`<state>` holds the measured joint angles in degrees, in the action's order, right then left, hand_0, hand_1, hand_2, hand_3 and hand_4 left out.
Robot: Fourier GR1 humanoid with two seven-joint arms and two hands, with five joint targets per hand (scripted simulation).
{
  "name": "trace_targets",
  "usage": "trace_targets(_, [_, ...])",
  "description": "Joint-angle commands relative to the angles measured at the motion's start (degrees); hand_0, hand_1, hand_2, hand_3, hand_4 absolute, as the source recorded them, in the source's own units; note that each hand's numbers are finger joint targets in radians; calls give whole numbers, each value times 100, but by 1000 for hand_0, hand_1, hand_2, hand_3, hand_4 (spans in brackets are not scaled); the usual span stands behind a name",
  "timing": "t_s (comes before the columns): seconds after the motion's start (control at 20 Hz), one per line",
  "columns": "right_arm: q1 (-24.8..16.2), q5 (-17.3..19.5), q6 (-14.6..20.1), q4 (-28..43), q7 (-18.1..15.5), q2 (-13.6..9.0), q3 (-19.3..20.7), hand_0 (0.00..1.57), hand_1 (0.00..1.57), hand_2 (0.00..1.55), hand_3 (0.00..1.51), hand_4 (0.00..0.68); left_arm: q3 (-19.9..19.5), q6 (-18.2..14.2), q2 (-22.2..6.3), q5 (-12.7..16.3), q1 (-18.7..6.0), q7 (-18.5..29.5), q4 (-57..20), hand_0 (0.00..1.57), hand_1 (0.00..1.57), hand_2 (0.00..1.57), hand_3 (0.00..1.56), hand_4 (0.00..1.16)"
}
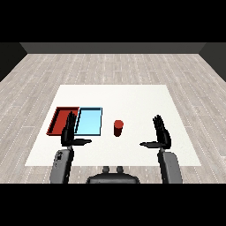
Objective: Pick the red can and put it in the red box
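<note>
Nearest you, two grey forearms rise from the lower corners, each ending in a black hand held upright over the white table point(176, 97). Your left hand point(68, 132) stands with fingers straight and thumb stretched inward, holding nothing; it hovers at the near edge of the red tray point(56, 121), partly covering that tray's right side. Your right hand point(162, 133) mirrors it, fingers straight, thumb pointing inward, also holding nothing.

Between the two hands, a little beyond them, the red can point(118, 128) stands upright on the table, just beside the right edge of the light blue tray point(90, 121) and apart from both hands. The blue tray lies between the can and the red tray, the two trays side by side.

By the look of it, the task has not begun in earnest: the can is untouched and the red tray holds nothing you can see. Still ahead of you are the reach, the grasp, the carry across the blue tray and the release.
</note>
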<state>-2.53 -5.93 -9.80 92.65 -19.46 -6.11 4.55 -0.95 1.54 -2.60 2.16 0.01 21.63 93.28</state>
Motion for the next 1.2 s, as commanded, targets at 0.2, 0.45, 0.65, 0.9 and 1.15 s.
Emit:
trace_targets(0.2, [-157, -193, -433, -66, -276, -237, 310, 0, 0, 0, 0, 0, 71, -190, 68, -320, -203, 214, -100, 0, 0, 0, 0, 0])
trace_targets(0.45, [57, 266, 14, 192, 46, 141, -94, 0, 0, 0, 0, 0, -96, -15, -6, 4, -161, -71, 44, 0, 0, 0, 0, 0])
trace_targets(0.65, [135, 54, -154, 222, 376, 40, 7, 0, 0, 0, 0, 0, -339, 162, -188, -2, -87, 583, -502, 0, 0, 0, 0, 0])
trace_targets(0.9, [721, 67, 1, -670, 200, 323, -55, 0, 0, 0, 0, 0, -134, -172, -29, -153, -337, -138, 31, 0, 0, 0, 0, 0])
trace_targets(1.15, [961, -99, 18, -867, 507, 427, -99, 0, 0, 0, 0, 0, -268, 98, -129, 11, -177, 219, -254, 0, 0, 0, 0, 0])
